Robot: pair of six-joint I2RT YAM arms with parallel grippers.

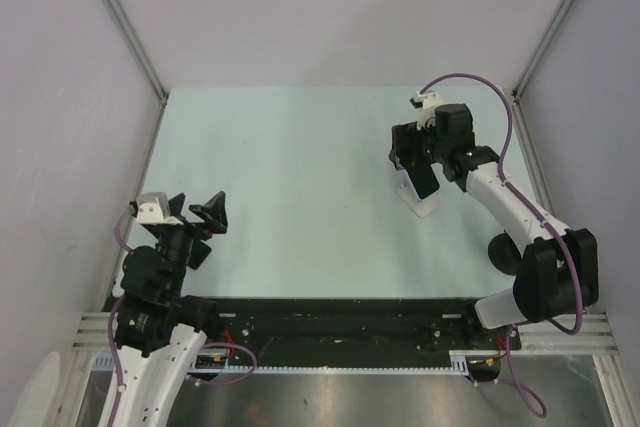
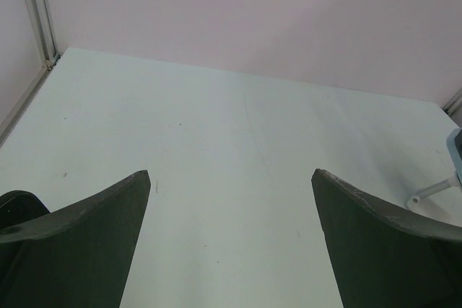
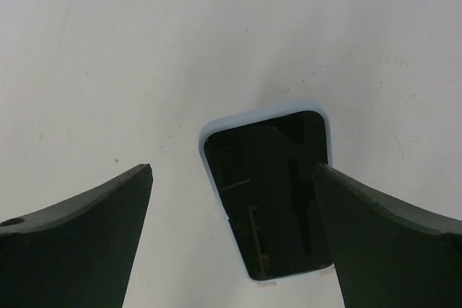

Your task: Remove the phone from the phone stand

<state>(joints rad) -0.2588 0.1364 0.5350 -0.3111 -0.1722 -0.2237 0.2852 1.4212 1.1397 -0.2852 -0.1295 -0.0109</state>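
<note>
Top external view: the right tool, fingers spread, hovers over the phone, which leans on the white phone stand at the far right of the bench. The left tool, likewise spread, hangs well apart near the left edge.

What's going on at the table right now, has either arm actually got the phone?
Not yet. The right gripper hangs open over the phone, which looks to be still propped on its white phone stand toward the far right of the table. The dark screen sits between the two fingers, with no clear grip on it. The left gripper is open too, near the table's left edge, well away from the phone.
</note>
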